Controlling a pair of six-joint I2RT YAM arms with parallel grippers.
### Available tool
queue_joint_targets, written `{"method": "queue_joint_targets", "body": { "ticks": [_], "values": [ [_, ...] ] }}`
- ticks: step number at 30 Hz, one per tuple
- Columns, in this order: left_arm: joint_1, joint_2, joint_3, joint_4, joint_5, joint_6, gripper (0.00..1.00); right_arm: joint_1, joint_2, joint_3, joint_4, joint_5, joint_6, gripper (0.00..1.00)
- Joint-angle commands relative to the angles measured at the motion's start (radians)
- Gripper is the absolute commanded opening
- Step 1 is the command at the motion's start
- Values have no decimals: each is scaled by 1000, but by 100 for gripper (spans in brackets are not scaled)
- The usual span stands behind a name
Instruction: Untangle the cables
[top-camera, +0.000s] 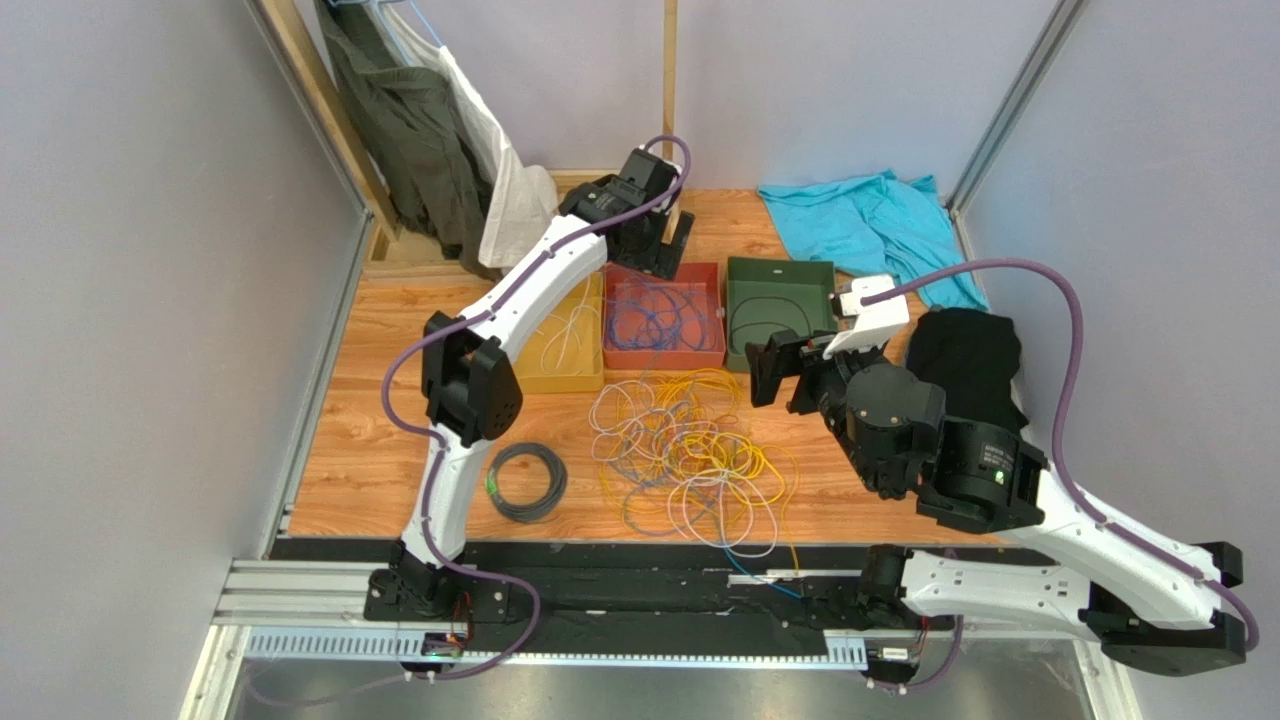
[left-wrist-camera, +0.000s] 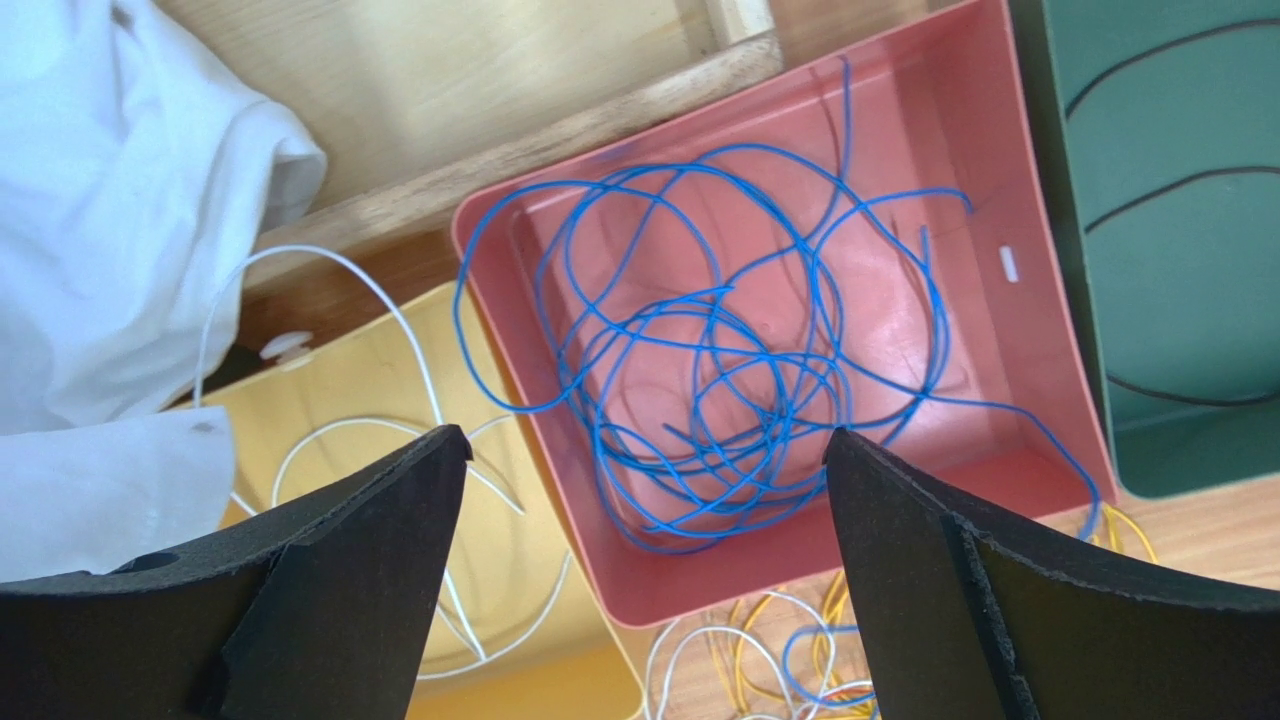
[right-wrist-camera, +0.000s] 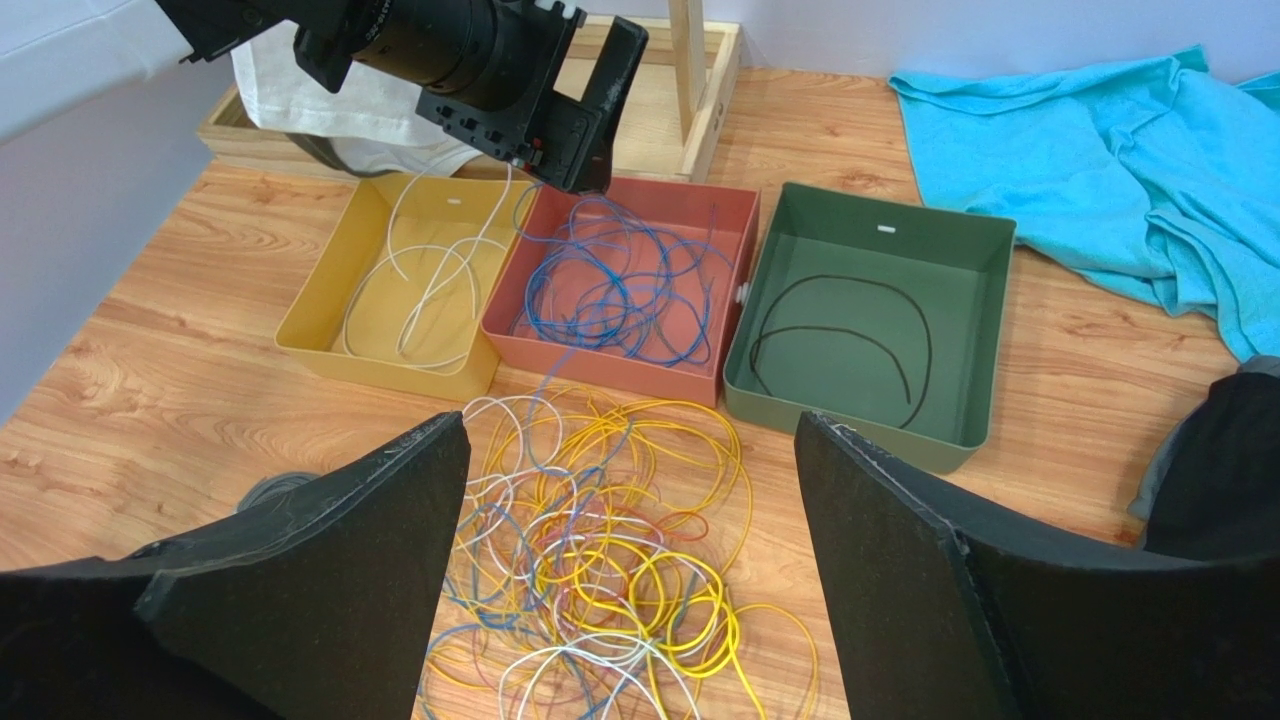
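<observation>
A tangle of yellow, white, blue and red cables (top-camera: 688, 450) lies on the wooden table in front of three bins; it also shows in the right wrist view (right-wrist-camera: 616, 555). The red bin (top-camera: 663, 318) holds blue cable (left-wrist-camera: 721, 360). The yellow bin (top-camera: 564, 342) holds white cable (right-wrist-camera: 428, 285). The green bin (top-camera: 780, 311) holds one black cable (right-wrist-camera: 834, 323). My left gripper (top-camera: 663, 240) hovers open and empty above the red bin's far edge. My right gripper (top-camera: 781, 368) is open and empty, raised just right of the tangle.
A grey coiled cable (top-camera: 526, 480) lies at the front left of the table. A teal cloth (top-camera: 872, 218) lies at the back right, a black cloth (top-camera: 969, 360) by the right arm. A wooden frame with white cloth (top-camera: 511, 203) stands behind the bins.
</observation>
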Motion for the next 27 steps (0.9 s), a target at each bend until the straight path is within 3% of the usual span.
{"method": "queue_joint_targets", "body": {
  "ticks": [1, 4, 7, 9, 12, 14, 17, 21, 27],
  "values": [
    [2, -23, 39, 1, -53, 21, 99, -21, 6, -7, 6, -39, 11, 85],
    [4, -67, -15, 27, -48, -22, 98, -67, 5, -29, -1, -72, 36, 85],
    [10, -193, -184, 150, 16, -80, 98, -217, 8, -52, -23, -277, 120, 84],
    [9, -302, -339, 283, 118, -118, 98, -346, 11, -82, -29, -377, 175, 84],
    [9, -377, -485, 413, 319, -167, 98, -429, 20, -112, -21, -492, 202, 82],
    [9, -394, -553, 475, 463, -186, 98, -438, 26, -116, -18, -516, 205, 82],
    [9, -409, -674, 581, 573, -190, 98, -438, 25, -115, -17, -523, 202, 82],
    [9, -413, -817, 750, 619, -180, 99, -441, 20, -122, -20, -525, 199, 81],
    [15, -322, -765, 696, 579, -146, 98, -448, 29, -112, -21, -526, 192, 81]
  ]
}}
